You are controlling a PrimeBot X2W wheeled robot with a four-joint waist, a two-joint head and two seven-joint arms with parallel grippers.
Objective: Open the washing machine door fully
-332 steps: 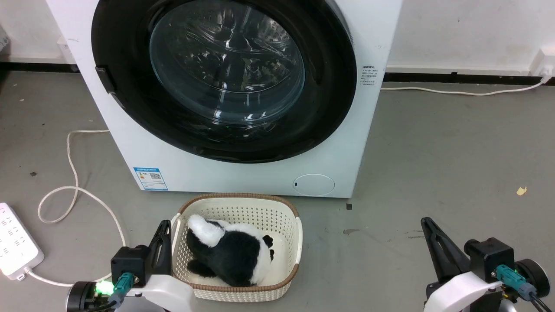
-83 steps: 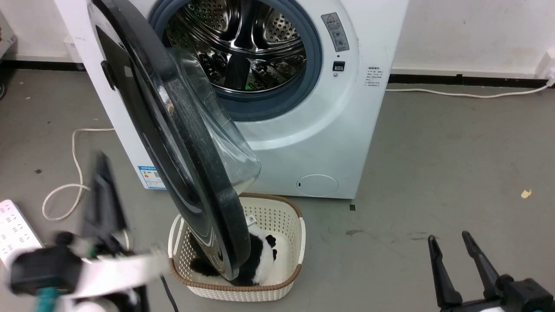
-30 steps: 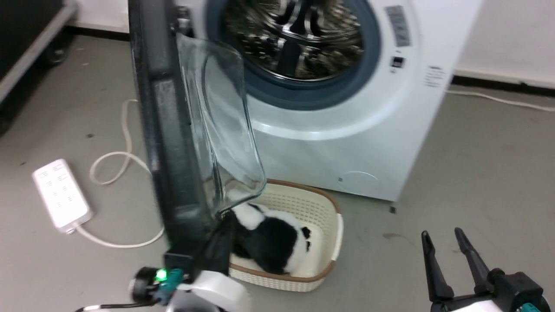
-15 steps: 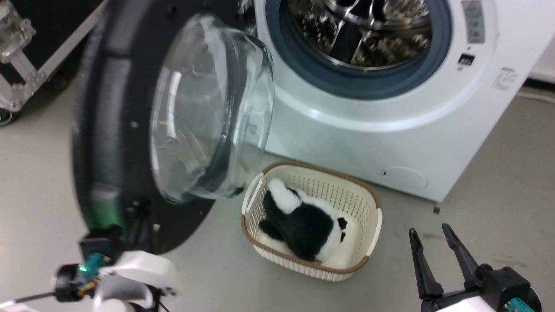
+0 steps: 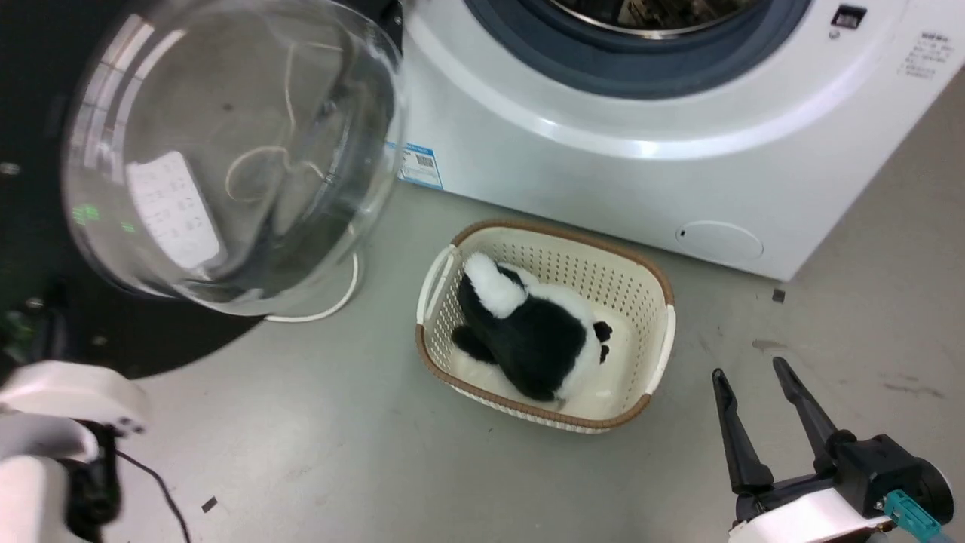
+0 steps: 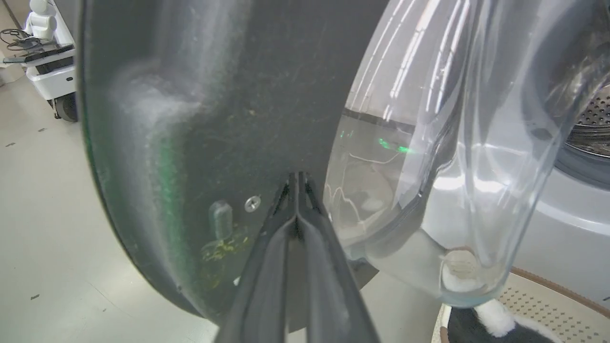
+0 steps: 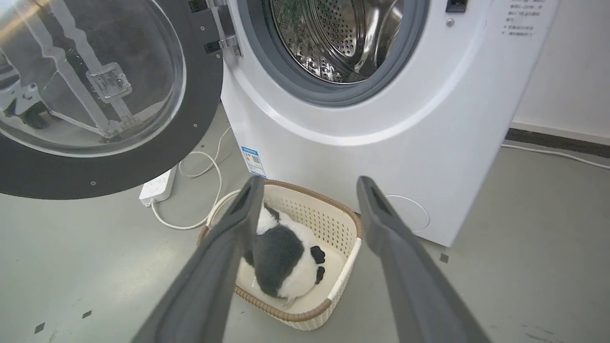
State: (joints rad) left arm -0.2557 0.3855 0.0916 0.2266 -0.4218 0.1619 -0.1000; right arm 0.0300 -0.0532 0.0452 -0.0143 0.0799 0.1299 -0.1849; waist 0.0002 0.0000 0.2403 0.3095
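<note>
**Two labels, neither legible**

A blue-and-white sticker [image 5: 414, 166] with a small code pattern sits low on the front of the big white boxy washing machine [image 5: 603, 188], towards its left side. Its print is too small to read. A block of fine dark print [image 5: 921, 51] stands at the front's upper right, also unreadable. No brand or number can be made out.

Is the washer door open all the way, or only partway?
Open wide: the washing machine door stands beside the washing machine, inner glass facing out, drum fully exposed. Whether it is at its hinge limit: cannot tell.
</note>
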